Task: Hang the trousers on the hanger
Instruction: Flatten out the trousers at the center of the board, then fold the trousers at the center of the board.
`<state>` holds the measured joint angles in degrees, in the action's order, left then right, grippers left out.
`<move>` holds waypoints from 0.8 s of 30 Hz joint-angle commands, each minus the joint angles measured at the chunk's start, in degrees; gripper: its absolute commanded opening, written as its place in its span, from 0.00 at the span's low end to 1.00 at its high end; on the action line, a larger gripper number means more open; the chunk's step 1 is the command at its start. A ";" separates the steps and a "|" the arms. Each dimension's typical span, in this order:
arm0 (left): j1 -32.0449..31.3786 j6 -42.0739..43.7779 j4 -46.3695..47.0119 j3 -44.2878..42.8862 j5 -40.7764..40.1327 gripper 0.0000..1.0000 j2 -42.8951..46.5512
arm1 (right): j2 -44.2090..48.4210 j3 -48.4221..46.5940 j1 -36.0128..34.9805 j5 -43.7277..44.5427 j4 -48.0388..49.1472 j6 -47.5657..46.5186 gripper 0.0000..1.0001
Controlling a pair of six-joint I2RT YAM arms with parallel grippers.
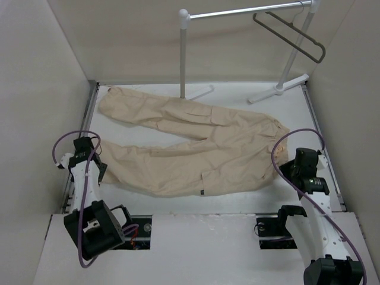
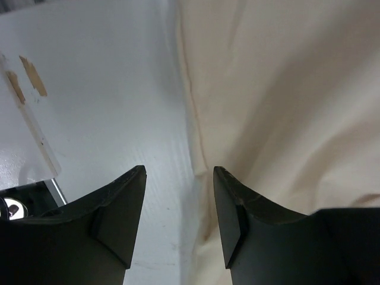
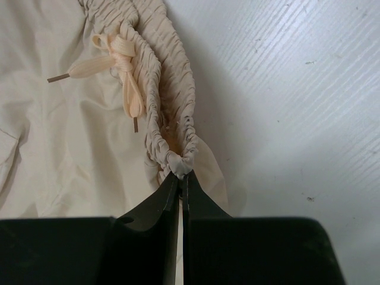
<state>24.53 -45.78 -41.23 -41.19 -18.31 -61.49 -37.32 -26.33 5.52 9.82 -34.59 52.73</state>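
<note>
The beige trousers (image 1: 196, 142) lie flat on the white table (image 1: 332, 119), legs pointing left and waistband at the right. My right gripper (image 1: 292, 171) is shut on the gathered elastic waistband (image 3: 172, 89), pinching its end fold at the fingertips (image 3: 181, 175); the tied drawstring (image 3: 119, 53) lies just beyond. My left gripper (image 1: 96, 167) is open at the end of the near leg. In the left wrist view the gripper (image 2: 179, 172) straddles the hem edge of the trousers (image 2: 285, 107), gripping nothing. The dark hanger (image 1: 291, 35) hangs on the rack's bar at the far right.
A white garment rack (image 1: 237, 12) stands at the back, its feet (image 1: 196, 92) on the table just behind the trousers. Beige walls enclose the table on the left, back and right. Two tan tape marks (image 2: 29, 77) sit on the tabletop near the left gripper.
</note>
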 commanded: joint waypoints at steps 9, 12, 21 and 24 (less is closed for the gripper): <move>8.82 -3.70 8.45 -1.52 1.70 0.48 -7.57 | 0.32 -3.38 0.77 -1.03 -2.68 -0.08 0.03; 11.10 -5.72 10.29 -3.02 0.47 0.48 -12.32 | -0.29 -3.38 1.03 -0.51 -2.15 -0.34 0.03; 11.72 -5.99 18.45 -2.86 2.75 0.43 -17.78 | -1.61 -4.08 1.91 -1.12 0.13 -0.35 0.03; 12.33 -6.08 22.33 0.49 3.89 0.39 -18.31 | -1.97 -4.43 2.17 -1.21 0.57 -0.35 0.03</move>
<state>36.12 -50.70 -23.20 -43.31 -15.33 -79.50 -39.22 -27.57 7.07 8.49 -36.82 52.71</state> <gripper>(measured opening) 0.398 0.073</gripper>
